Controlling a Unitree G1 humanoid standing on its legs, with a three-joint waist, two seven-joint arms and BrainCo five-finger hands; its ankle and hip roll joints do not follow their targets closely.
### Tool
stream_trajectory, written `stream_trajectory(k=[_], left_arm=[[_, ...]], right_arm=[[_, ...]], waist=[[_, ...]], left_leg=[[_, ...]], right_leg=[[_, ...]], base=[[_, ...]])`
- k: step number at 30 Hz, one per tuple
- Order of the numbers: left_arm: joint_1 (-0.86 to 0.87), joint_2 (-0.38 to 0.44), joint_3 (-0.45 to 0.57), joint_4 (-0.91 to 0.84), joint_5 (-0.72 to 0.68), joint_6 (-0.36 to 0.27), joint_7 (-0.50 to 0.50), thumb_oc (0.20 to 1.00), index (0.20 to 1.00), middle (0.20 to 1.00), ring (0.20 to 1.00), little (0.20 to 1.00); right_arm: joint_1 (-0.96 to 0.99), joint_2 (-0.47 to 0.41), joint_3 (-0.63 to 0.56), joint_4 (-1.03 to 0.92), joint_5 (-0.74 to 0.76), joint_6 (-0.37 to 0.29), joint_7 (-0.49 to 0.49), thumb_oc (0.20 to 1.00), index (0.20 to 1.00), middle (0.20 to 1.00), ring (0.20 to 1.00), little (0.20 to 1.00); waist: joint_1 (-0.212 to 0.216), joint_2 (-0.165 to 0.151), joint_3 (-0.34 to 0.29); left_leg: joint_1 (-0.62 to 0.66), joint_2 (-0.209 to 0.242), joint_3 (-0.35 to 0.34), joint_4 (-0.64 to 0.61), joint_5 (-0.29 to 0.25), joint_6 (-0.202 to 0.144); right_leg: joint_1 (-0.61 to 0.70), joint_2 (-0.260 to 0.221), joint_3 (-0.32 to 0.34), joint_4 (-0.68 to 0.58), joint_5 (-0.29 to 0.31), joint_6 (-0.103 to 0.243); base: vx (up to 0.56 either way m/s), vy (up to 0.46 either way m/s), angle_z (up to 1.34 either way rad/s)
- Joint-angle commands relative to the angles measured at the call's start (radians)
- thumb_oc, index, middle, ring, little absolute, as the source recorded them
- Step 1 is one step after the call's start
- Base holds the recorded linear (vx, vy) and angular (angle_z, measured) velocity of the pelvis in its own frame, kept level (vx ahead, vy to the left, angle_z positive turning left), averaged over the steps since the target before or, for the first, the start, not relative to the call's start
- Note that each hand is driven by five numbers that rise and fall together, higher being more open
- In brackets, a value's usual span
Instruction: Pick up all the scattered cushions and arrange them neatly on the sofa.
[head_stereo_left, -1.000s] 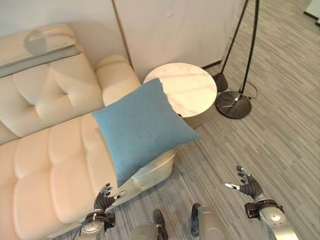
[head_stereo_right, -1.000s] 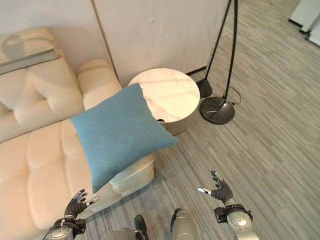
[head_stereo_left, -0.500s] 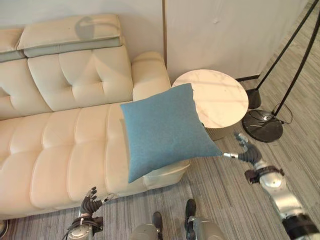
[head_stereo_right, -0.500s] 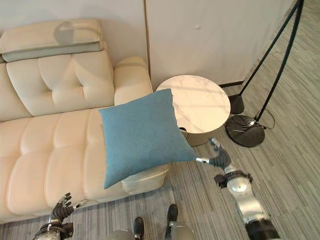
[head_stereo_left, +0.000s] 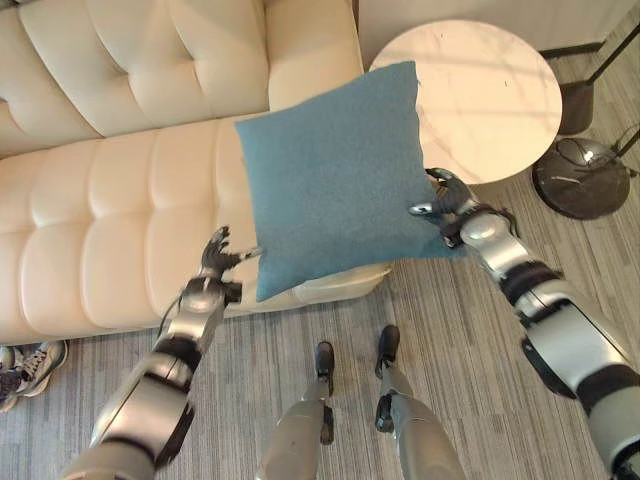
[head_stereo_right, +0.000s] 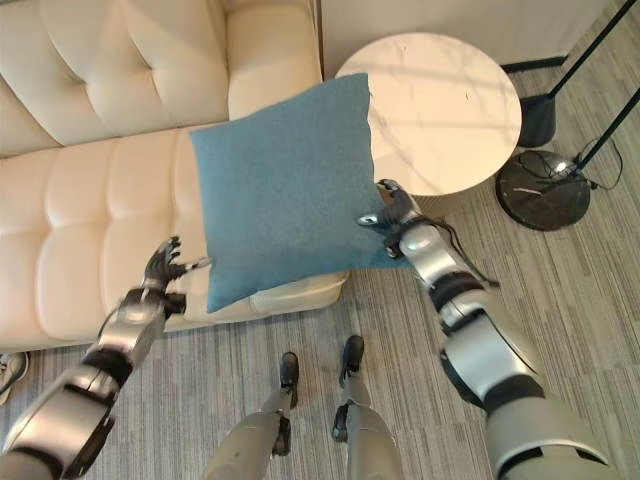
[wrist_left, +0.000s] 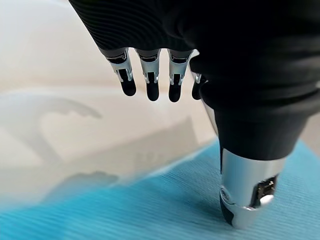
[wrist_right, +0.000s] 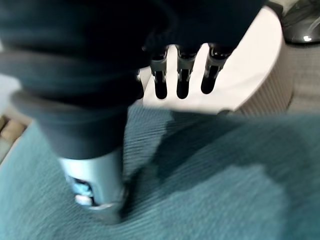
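Note:
A blue square cushion (head_stereo_left: 335, 170) lies on the right end of the cream sofa (head_stereo_left: 110, 215), its lower edge hanging past the seat front. My left hand (head_stereo_left: 214, 263) is at the cushion's lower left corner, fingers straight over the sofa seat. In the left wrist view the thumb (wrist_left: 245, 200) rests on the blue fabric (wrist_left: 125, 215). My right hand (head_stereo_left: 446, 200) is at the cushion's right edge, open. In the right wrist view its thumb (wrist_right: 97, 192) touches the cushion (wrist_right: 220, 185) while the fingers (wrist_right: 182, 80) point toward the table.
A round marble side table (head_stereo_left: 490, 95) stands right beside the sofa's arm, behind my right hand. A black lamp base (head_stereo_left: 585, 180) with its pole sits on the striped grey floor at the right. A shoe (head_stereo_left: 25, 365) shows at the lower left.
The view has tilted down and closer to the sofa. Both arms have reached out: the left hand came up to the cushion's lower left corner, the right hand onto its right edge.

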Motion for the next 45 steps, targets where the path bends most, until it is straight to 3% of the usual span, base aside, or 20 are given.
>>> stream_trajectory(k=[1,2,3,11,15,21,26,28,30,32,33,34,35,36,37,39,41,42,44,45], left_arm=[[-0.076,-0.017,-0.032,0.034,-0.012,-0.026,0.018,1.0,1.0,1.0,1.0,1.0],[-0.089,-0.051,-0.04,0.032,-0.013,-0.02,0.02,0.498,0.498,0.498,0.498,0.498],[-0.086,-0.069,-0.048,0.012,-0.014,-0.022,0.022,0.2,0.2,0.2,0.2,0.2],[0.039,-0.087,-0.02,-0.302,0.012,-0.058,0.063,0.2,0.2,0.2,0.2,0.2],[0.311,-0.08,0.072,-0.658,0.084,-0.074,0.04,0.2,0.2,0.2,0.2,0.2],[0.607,-0.055,0.186,-0.924,0.129,-0.053,-0.038,0.2,0.2,0.2,0.2,0.2],[0.808,-0.057,0.297,-1.05,0.132,-0.037,-0.098,0.2,0.2,0.2,0.2,0.2],[0.838,-0.053,0.32,-1.083,0.15,-0.036,-0.108,0.2,0.2,0.2,0.2,0.2],[0.842,-0.051,0.32,-1.093,0.146,-0.037,-0.116,0.2,0.2,0.2,0.2,0.2],[0.834,-0.034,0.31,-1.114,0.166,-0.038,-0.13,0.2,0.2,0.2,0.2,0.2],[0.834,-0.034,0.31,-1.115,0.166,-0.038,-0.13,0.2,0.2,0.2,0.2,0.2],[0.833,-0.024,0.302,-1.111,0.163,-0.031,-0.141,0.2,0.2,0.2,0.2,0.2],[0.83,-0.024,0.299,-1.107,0.161,-0.029,-0.14,0.2,0.2,0.2,0.2,0.2],[0.829,-0.024,0.299,-1.108,0.161,-0.029,-0.14,0.2,0.2,0.2,0.2,0.2],[0.837,-0.026,0.295,-1.108,0.157,-0.029,-0.136,0.2,0.2,0.2,0.2,0.2],[0.836,-0.025,0.296,-1.112,0.145,-0.025,-0.134,0.2,0.2,0.2,0.2,0.2],[0.837,-0.035,0.297,-1.113,0.143,-0.025,-0.125,0.2,0.2,0.2,0.2,0.2],[0.825,-0.045,0.287,-1.112,0.136,-0.027,-0.119,0.2,0.2,0.2,0.2,0.2],[0.808,-0.054,0.274,-1.129,0.129,-0.031,-0.136,0.2,0.2,0.2,0.2,0.2],[0.807,-0.054,0.274,-1.129,0.128,-0.03,-0.136,0.2,0.2,0.2,0.2,0.2]], right_arm=[[-0.065,0.034,0.059,-0.01,0.003,-0.033,-0.022,1.0,1.0,1.0,1.0,1.0],[-0.047,0.054,0.071,-0.045,0.006,-0.032,-0.024,0.36,0.36,0.36,0.36,0.36],[-0.027,0.065,0.076,-0.073,0.013,-0.033,-0.024,0.2,0.2,0.2,0.2,0.2],[0.201,0.091,0.032,-0.394,-0.014,-0.065,-0.041,0.2,0.2,0.2,0.2,0.2],[0.495,0.043,-0.095,-0.737,-0.094,-0.115,-0.016,0.2,0.2,0.2,0.2,0.2],[0.808,-0.029,-0.25,-1.069,-0.136,-0.166,0.065,0.2,0.2,0.2,0.2,0.2],[1.022,-0.026,-0.375,-1.271,-0.102,-0.193,0.145,0.2,0.2,0.2,0.2,0.2],[1.059,-0.009,-0.409,-1.299,-0.116,-0.202,0.143,0.2,0.2,0.2,0.2,0.2],[1.078,-0.002,-0.422,-1.315,-0.121,-0.202,0.143,0.2,0.2,0.2,0.2,0.2],[1.108,-0.001,-0.456,-1.328,-0.13,-0.214,0.137,0.2,0.2,0.2,0.2,0.2],[1.108,-0.001,-0.457,-1.328,-0.13,-0.215,0.137,0.2,0.2,0.2,0.2,0.2],[1.129,0.001,-0.476,-1.323,-0.129,-0.216,0.135,0.2,0.2,0.2,0.2,0.2],[1.129,0.004,-0.481,-1.318,-0.133,-0.213,0.132,0.2,0.2,0.2,0.2,0.2],[1.128,0.004,-0.481,-1.318,-0.133,-0.214,0.132,0.2,0.2,0.2,0.2,0.2],[1.122,0.002,-0.487,-1.318,-0.136,-0.212,0.127,0.2,0.2,0.2,0.2,0.2],[1.092,-0.005,-0.49,-1.297,-0.109,-0.212,0.103,0.2,0.2,0.2,0.2,0.2],[1.075,-0.012,-0.487,-1.292,-0.092,-0.213,0.097,0.2,0.2,0.2,0.2,0.2],[1.061,-0.023,-0.481,-1.281,-0.088,-0.21,0.088,0.2,0.2,0.2,0.2,0.2],[1.043,-0.04,-0.484,-1.274,-0.087,-0.211,0.075,0.2,0.2,0.2,0.2,0.2],[1.042,-0.04,-0.484,-1.274,-0.087,-0.211,0.075,0.2,0.2,0.2,0.2,0.2]], waist=[[0.007,-0.006,0.027],[0.0,-0.009,0.033],[-0.005,-0.011,0.038],[-0.025,-0.025,0.028],[-0.034,-0.035,-0.009],[-0.052,-0.056,-0.088],[-0.068,-0.072,-0.135],[-0.073,-0.079,-0.117],[-0.071,-0.076,-0.11],[-0.063,-0.057,-0.105],[-0.063,-0.057,-0.106],[-0.058,-0.051,-0.121],[-0.052,-0.055,-0.131],[-0.051,-0.053,-0.134],[-0.028,-0.06,-0.149],[-0.006,-0.046,-0.157],[0.001,-0.023,-0.135],[-0.002,-0.012,-0.119],[-0.032,-0.017,-0.107],[-0.032,-0.015,-0.108]], left_leg=[[0.013,-0.006,-0.025,-0.028,-0.008,-0.061],[0.011,-0.006,-0.029,-0.029,-0.006,-0.063],[0.017,-0.006,-0.028,-0.029,-0.008,-0.064],[0.052,-0.012,-0.017,-0.03,-0.029,-0.055],[0.122,-0.016,0.0,-0.021,-0.075,-0.04],[0.204,-0.021,0.018,0.012,-0.135,-0.015],[0.272,-0.021,0.056,0.02,-0.168,0.005],[0.284,-0.017,0.075,0.013,-0.154,0.012],[0.278,-0.011,0.071,0.014,-0.144,0.014],[0.249,0.013,0.058,0.024,-0.104,0.014],[0.245,0.014,0.058,0.024,-0.101,0.013],[0.221,0.017,0.033,0.032,-0.082,0.012],[0.204,0.014,0.02,0.038,-0.071,0.008],[0.199,0.017,0.02,0.038,-0.069,0.007],[0.15,0.01,0.003,0.047,-0.039,-0.012],[0.052,0.012,0.003,0.059,0.016,-0.063],[0.008,0.023,-0.002,0.064,0.055,-0.099],[-0.008,0.023,-0.001,0.072,0.057,-0.108],[0.007,0.023,0.045,0.144,-0.027,-0.079],[0.002,0.025,0.044,0.149,-0.028,-0.079]], right_leg=[[0.016,-0.005,0.036,0.156,-0.195,0.088],[0.016,-0.007,0.035,0.156,-0.196,0.087],[0.023,-0.008,0.036,0.157,-0.198,0.087],[0.058,-0.011,0.057,0.14,-0.189,0.091],[0.128,-0.015,0.07,0.127,-0.196,0.097],[0.214,-0.02,0.085,0.105,-0.2,0.107],[0.246,-0.018,0.124,0.108,-0.181,0.136],[0.213,-0.024,0.141,0.181,-0.128,0.176],[0.21,-0.024,0.142,0.212,-0.158,0.174],[0.235,-0.013,0.14,0.395,-0.258,0.134],[0.232,-0.013,0.14,0.395,-0.255,0.133],[0.264,0.009,0.166,0.529,-0.295,0.116],[0.29,0.021,0.182,0.548,-0.3,0.114],[0.287,0.024,0.181,0.544,-0.294,0.113],[0.361,0.041,0.199,0.467,-0.344,0.089],[0.454,0.072,0.201,0.221,-0.433,0.041],[0.441,0.085,0.196,0.181,-0.426,0.028],[0.419,0.084,0.186,0.171,-0.407,0.024],[0.383,0.048,0.144,0.148,-0.363,0.038],[0.381,0.05,0.144,0.146,-0.36,0.038]], base=[[0.0,0.0,0.0],[0.0,0.0,0.0],[-0.01,0.012,0.06],[0.0,0.032,0.04],[0.06,0.073,-0.04],[0.08,0.078,-0.12],[-0.06,0.096,-0.33],[-0.25,0.005,-0.33],[-0.27,-0.008,-0.2],[-0.31,-0.016,0.1],[-0.28,-0.067,0.25],[-0.26,-0.107,0.34],[-0.26,-0.105,0.45],[-0.23,-0.152,0.6],[-0.28,-0.164,0.59],[-0.46,-0.22,0.49],[-0.45,-0.107,0.35],[-0.48,-0.004,0.39],[-0.42,0.03,0.48],[-0.21,0.022,0.29]])
